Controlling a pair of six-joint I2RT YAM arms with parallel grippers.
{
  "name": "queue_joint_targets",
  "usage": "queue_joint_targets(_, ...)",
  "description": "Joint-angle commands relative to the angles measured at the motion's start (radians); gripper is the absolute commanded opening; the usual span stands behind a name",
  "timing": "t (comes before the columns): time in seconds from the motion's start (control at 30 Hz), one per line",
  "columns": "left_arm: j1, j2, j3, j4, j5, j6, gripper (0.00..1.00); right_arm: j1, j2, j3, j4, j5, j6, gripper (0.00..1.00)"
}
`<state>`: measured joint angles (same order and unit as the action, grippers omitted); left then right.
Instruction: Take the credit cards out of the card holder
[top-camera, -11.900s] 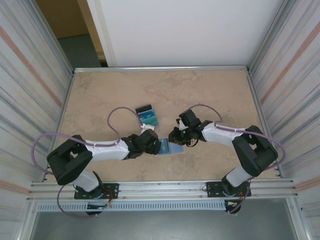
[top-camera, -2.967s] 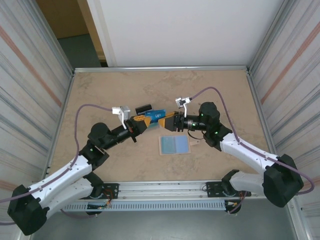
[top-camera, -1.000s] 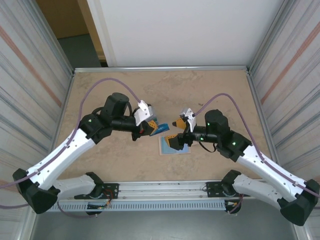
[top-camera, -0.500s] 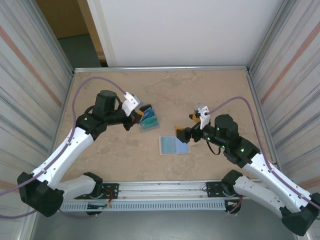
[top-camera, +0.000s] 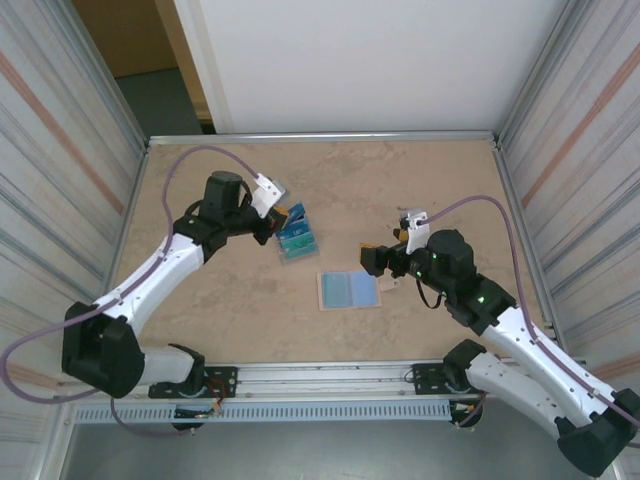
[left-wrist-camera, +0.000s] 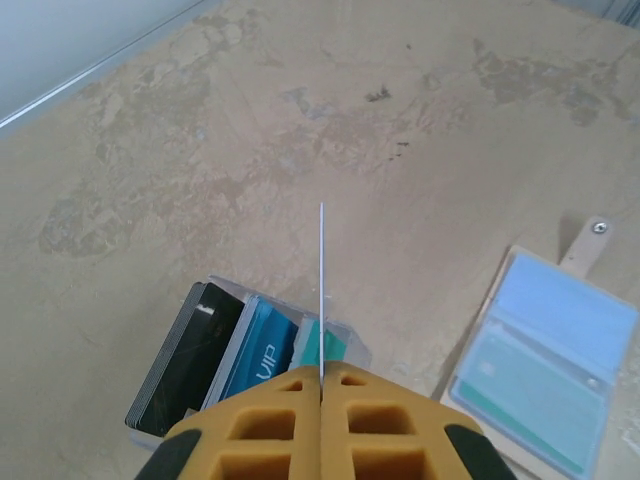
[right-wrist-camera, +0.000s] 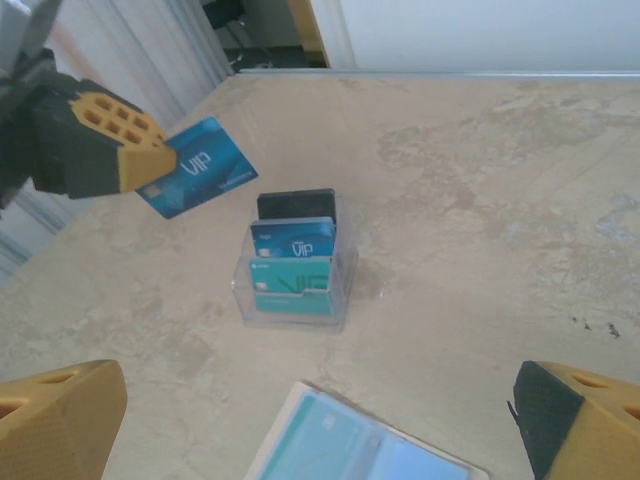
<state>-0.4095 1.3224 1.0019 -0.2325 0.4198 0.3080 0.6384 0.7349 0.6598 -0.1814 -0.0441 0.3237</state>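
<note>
Top external: the card holder (top-camera: 349, 290) lies open and flat on the surface (top-camera: 420, 190), near the front and between the two arms. Nothing is touching it.
Left end effector (top-camera: 277, 216): clamped tight on a blue card (right-wrist-camera: 196, 168), held in the air just above the clear stand (top-camera: 297, 239) at the back left. In its own wrist view the card is edge-on, just a thin line sticking out between the yellow fingers (left-wrist-camera: 250, 430).
Right end effector (top-camera: 374, 258): jaws spread as wide as they go with nothing in them. It hangs near the holder's right edge, not touching as far as I can tell.
Clear stand: has black, blue and teal cards standing in it.
Holder insides: two see-through pockets, one light blue and one teal. The teal one looks like it has a card in it, but I can't swear to that.
Closure tab (left-wrist-camera: 588, 243): pokes off one edge of the holder, lying flat.
How the cards handle: my guess is light, stiff, slick plastic. A pinch on an edge should hold, but a corner-only grab will probably let the card twist or slip.
How the holder handles: soft, floppy and very light, I reckon. I'd expect it to slide or lift along with the card unless something pins it.
Where to grab: the edge of a card where it peeks out of the pocket mouth. Pin the holder on the other panel or by the tab, and pull along the pocket rather than straight up.
</note>
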Motion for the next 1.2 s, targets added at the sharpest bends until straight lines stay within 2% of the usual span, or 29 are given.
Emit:
queue_joint_targets(0.0, 0.006, 0.034, -0.026, 0.084, -0.014, 0.05, 0.0, -0.012, 0.016, -0.002, 0.014, 0.025, 0.035, 0.99)
queue_joint_targets(0.43, 0.008, 0.164, -0.039, 0.133, 0.0, 0.164, 0.0, -0.013, 0.083, 0.021, -0.037, 0.041, 0.074, 0.99)
queue_joint_targets(0.93, 0.018, 0.275, 0.01, 0.102, -0.046, 0.269, 0.0, -0.013, 0.017, -0.003, -0.051, 0.081, 0.084, 0.99)
queue_joint_targets(1.17, 0.028, 0.314, 0.048, 0.089, -0.031, 0.311, 0.0, -0.014, 0.003, -0.012, -0.052, 0.084, 0.091, 0.99)
